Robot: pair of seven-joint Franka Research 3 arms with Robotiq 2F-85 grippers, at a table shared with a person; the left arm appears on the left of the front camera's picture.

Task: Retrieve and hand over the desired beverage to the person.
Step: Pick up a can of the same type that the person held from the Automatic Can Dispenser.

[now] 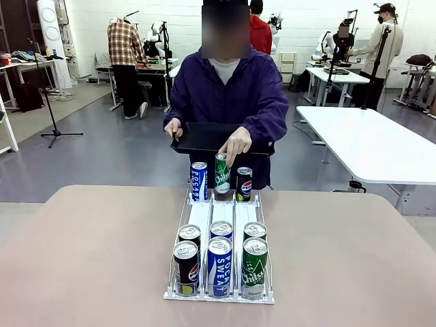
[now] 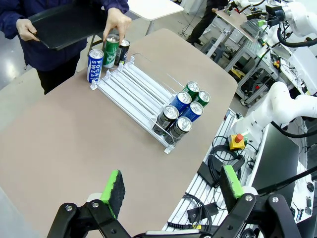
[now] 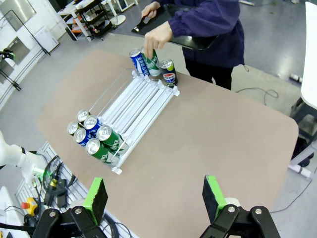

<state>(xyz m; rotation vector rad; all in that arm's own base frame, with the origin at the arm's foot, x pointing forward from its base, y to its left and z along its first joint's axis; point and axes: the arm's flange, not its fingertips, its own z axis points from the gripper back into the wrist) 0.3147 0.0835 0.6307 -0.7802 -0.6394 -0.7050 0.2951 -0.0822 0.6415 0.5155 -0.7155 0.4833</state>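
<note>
The person in a dark purple jacket stands at the far side of the table. One hand holds a black tray; the other hand rests on top of a green can. That can stands at the far end of a white three-lane rack, between a blue can and a black can. Several more cans fill the rack's near end. My left gripper hangs open above the table's edge, far from the rack. My right gripper is open too, well clear of the rack.
The brown table is bare on both sides of the rack. A white table stands behind on the right. Other people and equipment are far off in the room.
</note>
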